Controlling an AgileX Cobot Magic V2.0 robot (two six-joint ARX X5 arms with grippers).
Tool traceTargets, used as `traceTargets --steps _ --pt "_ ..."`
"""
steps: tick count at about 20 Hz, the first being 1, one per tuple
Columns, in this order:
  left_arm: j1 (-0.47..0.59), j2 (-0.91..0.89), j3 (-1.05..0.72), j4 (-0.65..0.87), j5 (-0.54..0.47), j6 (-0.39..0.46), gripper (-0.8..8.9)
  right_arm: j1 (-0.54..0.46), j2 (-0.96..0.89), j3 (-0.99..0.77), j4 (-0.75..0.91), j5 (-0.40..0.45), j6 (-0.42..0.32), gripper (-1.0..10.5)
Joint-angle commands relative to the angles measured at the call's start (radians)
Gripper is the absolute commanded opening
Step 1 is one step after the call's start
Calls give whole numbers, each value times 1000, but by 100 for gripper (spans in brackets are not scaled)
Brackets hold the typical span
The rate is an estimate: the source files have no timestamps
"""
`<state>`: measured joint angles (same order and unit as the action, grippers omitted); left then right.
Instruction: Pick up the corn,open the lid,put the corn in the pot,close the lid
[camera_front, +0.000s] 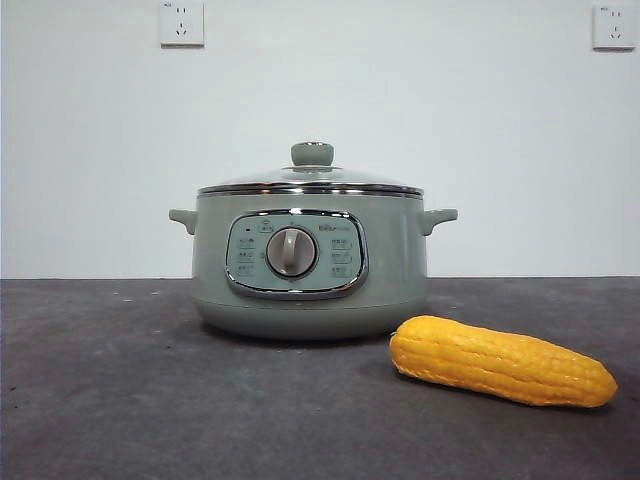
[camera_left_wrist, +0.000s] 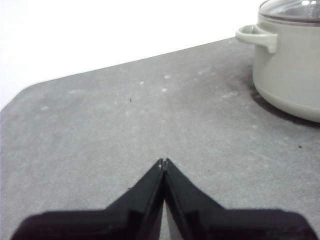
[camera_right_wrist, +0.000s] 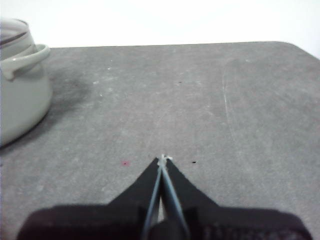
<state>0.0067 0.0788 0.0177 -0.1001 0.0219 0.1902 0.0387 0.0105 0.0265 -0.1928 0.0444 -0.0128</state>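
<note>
The sage-green pot stands in the middle of the dark table, its dial facing the front view. The glass lid with its green knob sits closed on it. The yellow-orange corn lies on the table in front of the pot and to its right, tapered end pointing right. My left gripper is shut and empty over bare table, with the pot and lid off to one side. My right gripper is shut and empty, with the pot at the picture's edge. Neither wrist view shows the corn.
A white wall with two sockets stands behind the table. The table's rounded corners show in both wrist views. Neither arm shows in the front view.
</note>
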Motion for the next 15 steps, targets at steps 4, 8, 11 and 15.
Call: traceTargets --steps 4,8,11,15 --pt "4 0 -9 -12 5 27 -2 -1 -2 -11 6 0 -43 -16" --pt "4 0 -9 -11 8 21 -2 0 -2 -11 6 -3 -40 -16" --pt "4 0 -9 -3 36 0 -2 0 -2 -11 10 -32 0 -16" --pt "3 0 -9 35 133 -92 -2 0 -2 -11 30 -66 95 -16"
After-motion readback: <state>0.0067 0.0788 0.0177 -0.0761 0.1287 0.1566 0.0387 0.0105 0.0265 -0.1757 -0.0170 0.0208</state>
